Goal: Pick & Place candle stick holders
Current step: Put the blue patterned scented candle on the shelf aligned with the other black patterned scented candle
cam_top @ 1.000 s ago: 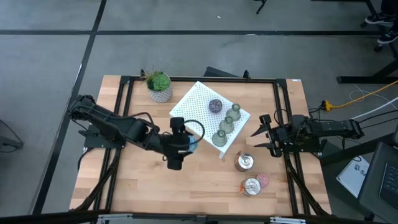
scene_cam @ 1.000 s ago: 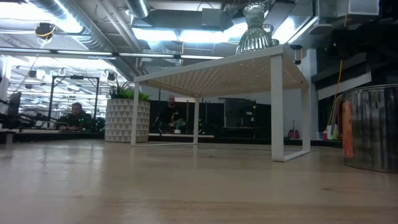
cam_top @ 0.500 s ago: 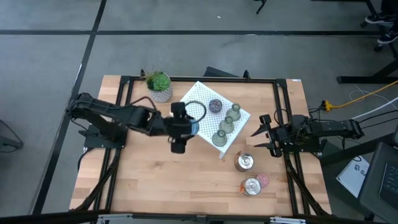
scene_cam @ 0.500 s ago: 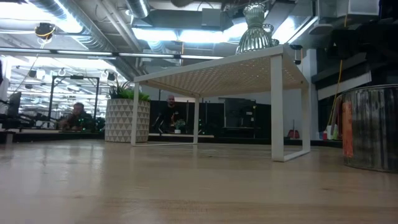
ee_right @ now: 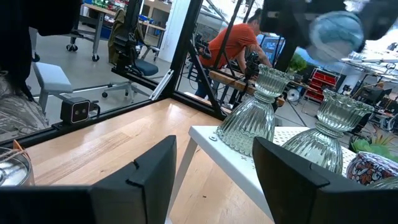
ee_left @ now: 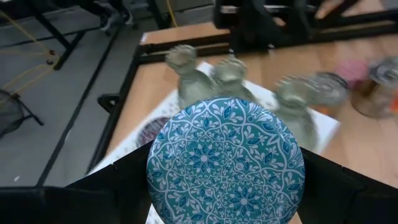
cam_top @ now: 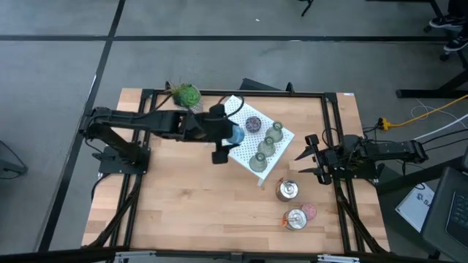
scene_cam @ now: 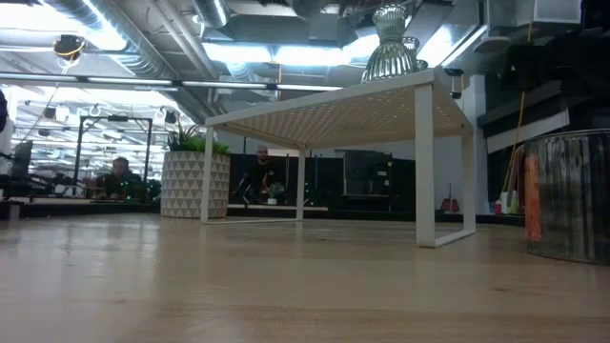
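My left gripper [cam_top: 227, 138] is shut on the blue patterned candle stick holder [cam_top: 235, 134], above the left edge of the white perforated stand [cam_top: 232, 111]. On the stand rest the purple holder [cam_top: 253, 124] and three olive-green ones [cam_top: 276, 131] [cam_top: 267, 145] [cam_top: 257, 161], each on its base. Two silver holders [cam_top: 287, 190] [cam_top: 295, 218] and the pink one [cam_top: 310, 211] rest on the table to the near right. My right gripper [cam_top: 306, 155] is open and empty at the table's right side, pointing toward the stand. My left gripper pinches the blue holder's opposite sides [ee_left: 155, 180] between its two fingers [ee_left: 118, 186], which slant down toward the table's right. The holder's round patterned face [ee_left: 225, 155] is turned toward the wrist camera. It is lifted clear, over the stand.
A green potted plant [cam_top: 188, 99] stands at the far edge, left of the stand. In the low view the stand's legs [scene_cam: 425, 167] and a silver holder [scene_cam: 570, 195] show. A person in orange [ee_right: 231, 45] stands beyond the table.
My left gripper has carried the blue holder from the table's middle toward the far edge and slightly right, rising, until it is over the stand's left edge. It stays shut on the holder.
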